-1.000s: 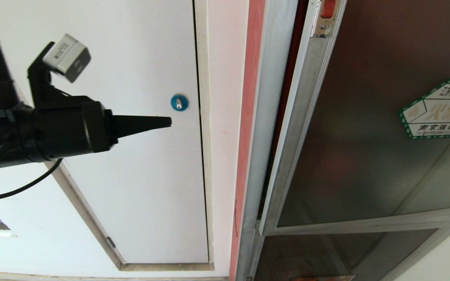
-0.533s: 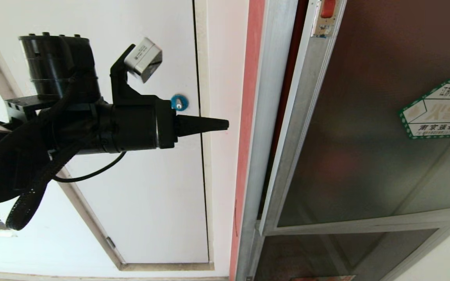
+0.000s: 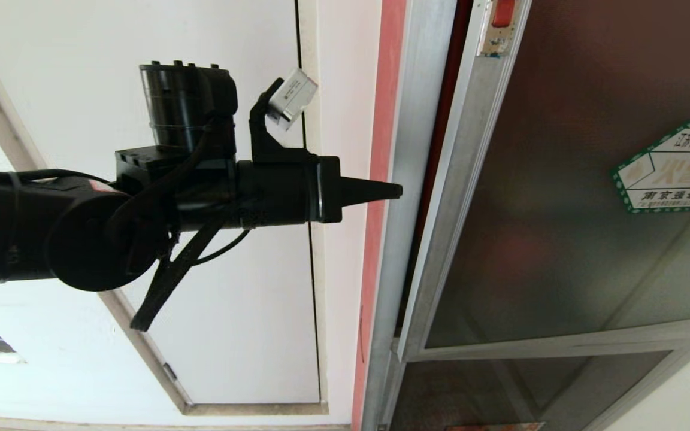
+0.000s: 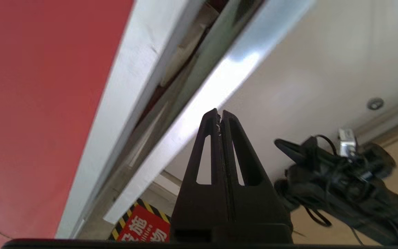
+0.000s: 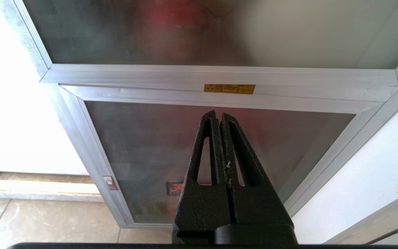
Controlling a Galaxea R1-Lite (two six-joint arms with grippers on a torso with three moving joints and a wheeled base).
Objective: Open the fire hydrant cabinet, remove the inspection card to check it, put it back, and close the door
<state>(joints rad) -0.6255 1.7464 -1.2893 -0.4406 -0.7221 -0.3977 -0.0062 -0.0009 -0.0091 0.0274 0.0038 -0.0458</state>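
Setting: white wall point(image 3: 51, 371) with a flush white panel point(image 3: 219, 335)
Cabinet: the fire hydrant cabinet point(image 3: 408, 179), aluminium frame, red showing in the gap
Door: the door point(image 3: 560, 239) slightly ajar; tinted glass
Label: green-bordered sticker point(image 3: 674, 170) with Chinese writing
Left gripper point(image 3: 398, 191): fingers pressed together, empty, tip at the frame's edge
Right gripper point(image 5: 219, 116): closed, empty, facing the lower glass panel point(image 5: 171, 138)

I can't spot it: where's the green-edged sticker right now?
In the head view, the sticker sits on the door's glass at the far right, well beyond the left gripper.
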